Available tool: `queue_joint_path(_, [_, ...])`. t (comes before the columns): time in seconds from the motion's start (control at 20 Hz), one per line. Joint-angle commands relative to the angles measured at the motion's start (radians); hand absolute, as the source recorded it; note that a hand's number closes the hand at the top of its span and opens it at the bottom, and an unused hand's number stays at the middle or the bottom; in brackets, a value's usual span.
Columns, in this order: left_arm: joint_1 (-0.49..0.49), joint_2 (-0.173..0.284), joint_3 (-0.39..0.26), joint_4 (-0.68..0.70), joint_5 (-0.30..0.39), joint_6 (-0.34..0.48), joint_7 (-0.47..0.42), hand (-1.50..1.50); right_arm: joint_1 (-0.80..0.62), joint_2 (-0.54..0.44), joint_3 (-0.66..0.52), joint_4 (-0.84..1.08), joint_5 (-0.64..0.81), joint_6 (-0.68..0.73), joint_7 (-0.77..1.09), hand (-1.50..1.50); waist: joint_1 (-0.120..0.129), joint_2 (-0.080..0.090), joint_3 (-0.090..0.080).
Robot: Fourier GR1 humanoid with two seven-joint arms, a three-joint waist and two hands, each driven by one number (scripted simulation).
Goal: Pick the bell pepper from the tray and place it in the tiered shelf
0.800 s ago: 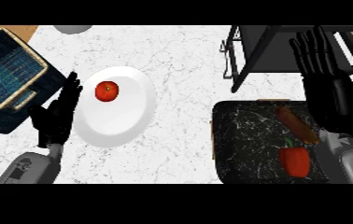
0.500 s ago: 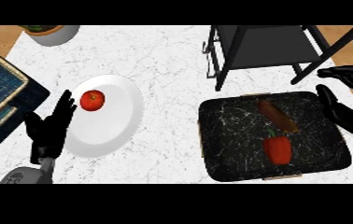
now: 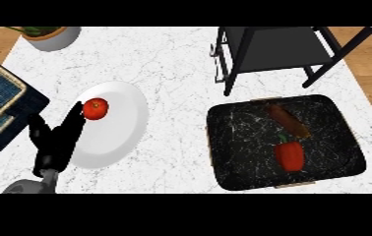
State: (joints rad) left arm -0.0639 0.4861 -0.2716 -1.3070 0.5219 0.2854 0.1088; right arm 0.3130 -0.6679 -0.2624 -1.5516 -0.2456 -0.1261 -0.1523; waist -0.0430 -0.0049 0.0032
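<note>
In the head view, a glossy red bell pepper [image 3: 290, 155] with a short green stem at its top is lying inside a dark, black-marbled square tray [image 3: 240, 132] with rounded corners, toward the middle of the tray's near side. The pepper is looking elongated, its stem pointing toward the far side of the tray. Just beyond it, apart from it, a long brownish-red sausage-shaped item [image 3: 288, 120] is lying on a slant in the tray's far half. The tray is sitting at the near right part of the white marbled counter [image 3: 174, 77].

Just beyond the tray's far edge, a black metal tiered shelf [image 3: 276, 47] with slim legs and a flat dark-grey top panel is standing at the counter's far right corner.

On the counter's left half, a round white plate [image 3: 120, 132] is carrying a small red tomato [image 3: 95, 108] near its far left rim. The robot's left hand [image 3: 56, 142], black, is resting by the plate's left rim with its fingers straight and pointing up, holding nothing. The right hand is showing nowhere in this view.

At the far left corner, a light grey pot [image 3: 56, 38] with green leaves is partly showing. At the left edge, a dark blue flat object [image 3: 16, 109] with lighter stripes is lying, cut off by the view. No readable writing is appearing on anything.
</note>
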Motion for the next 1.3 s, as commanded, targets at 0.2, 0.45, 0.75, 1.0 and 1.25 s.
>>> queue_joint_path(0.2, [0.04,-0.014,-0.008,-0.013,-0.024,-0.036,0.018,0.0,0.237,-0.056,-0.046,-0.247,-0.041,0.208,0.025,-1.5,0.027,0.001,-0.004])
queue_joint_path(0.45, [0.002,-0.041,0.0,0.006,-0.017,-0.044,0.048,0.0,0.345,-0.14,-0.12,-0.488,-0.083,0.275,0.232,-1.5,0.02,0.002,-0.006])
queue_joint_path(0.75, [-0.039,-0.039,0.009,0.006,-0.049,-0.042,0.054,0.0,0.177,-0.209,-0.022,-0.677,-0.017,0.105,0.701,-1.5,0.052,0.009,-0.006])
queue_joint_path(1.0, [0.017,-0.066,-0.02,-0.043,-0.069,-0.042,0.065,0.0,0.079,-0.208,0.113,-0.762,0.15,-0.001,0.961,-1.5,0.063,0.007,-0.005])
queue_joint_path(1.25, [-0.019,-0.063,0.001,-0.037,-0.081,-0.046,0.105,0.0,-0.125,-0.227,0.265,-0.667,0.257,0.006,1.164,-1.5,0.067,0.009,-0.004])
